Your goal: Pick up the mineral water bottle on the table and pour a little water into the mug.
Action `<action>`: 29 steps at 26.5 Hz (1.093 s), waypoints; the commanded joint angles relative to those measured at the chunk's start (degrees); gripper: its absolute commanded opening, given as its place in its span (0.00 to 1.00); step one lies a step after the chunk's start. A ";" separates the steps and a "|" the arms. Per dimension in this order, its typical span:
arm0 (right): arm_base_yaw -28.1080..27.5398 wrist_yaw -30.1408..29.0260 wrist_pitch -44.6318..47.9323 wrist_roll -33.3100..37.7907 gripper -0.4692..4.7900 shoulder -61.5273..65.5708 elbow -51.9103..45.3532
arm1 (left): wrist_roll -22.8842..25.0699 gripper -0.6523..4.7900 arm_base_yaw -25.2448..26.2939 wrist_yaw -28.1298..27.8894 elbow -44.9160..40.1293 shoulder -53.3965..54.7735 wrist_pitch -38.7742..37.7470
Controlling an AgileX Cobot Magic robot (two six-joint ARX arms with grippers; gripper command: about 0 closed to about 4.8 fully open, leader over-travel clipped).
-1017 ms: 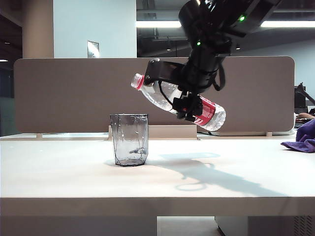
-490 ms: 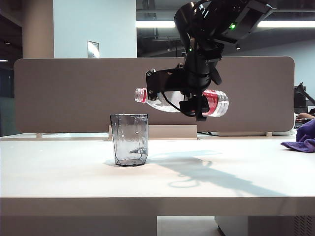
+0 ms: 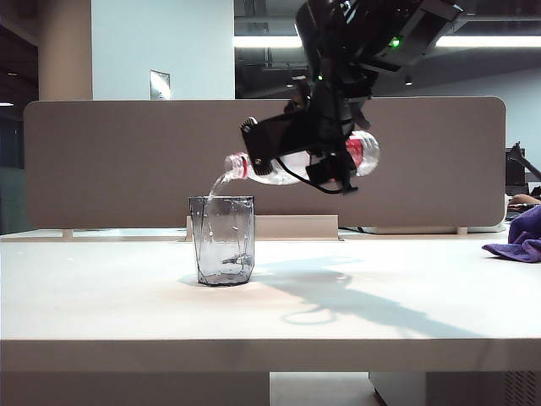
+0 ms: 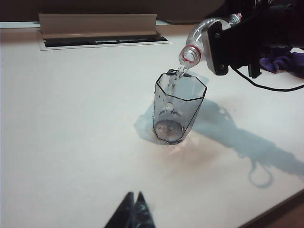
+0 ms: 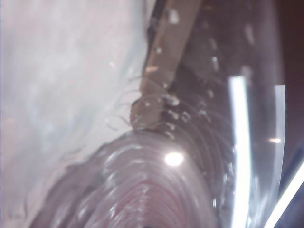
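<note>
Mineral water bottle (image 3: 292,162) tilts neck-down in the right gripper's (image 3: 325,165) clamp, water streaming into the mug (image 3: 222,239); left gripper (image 4: 134,213) hovers closed nearby.

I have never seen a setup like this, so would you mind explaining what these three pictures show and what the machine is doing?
This is a two-armed robot, and each arm ends in a two-finger gripper. The exterior view looks across the table from a camera off the arms. There the right gripper is closed around a mineral water bottle held above the table, tipped with its open neck lowest, and a thin stream of water falls into the grey transparent mug standing below it.

The left wrist view comes from a camera on the other arm. It shows the same mug from above, and the dark tips of the left gripper, closed together, holding nothing, apart from the mug. A purple cloth lies at the table's far right.

The right wrist view is a blurred close-up of the bottle.
</note>
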 commanded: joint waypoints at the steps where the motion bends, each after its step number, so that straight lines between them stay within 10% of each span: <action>1: 0.28 -0.59 3.50 -3.82 0.61 -0.61 0.52 | 0.13 0.11 -0.02 0.02 0.20 -0.04 0.76; 29: -0.98 -2.10 2.51 -6.67 0.61 -2.32 0.98 | 0.13 0.11 -0.02 0.02 0.20 -0.04 0.74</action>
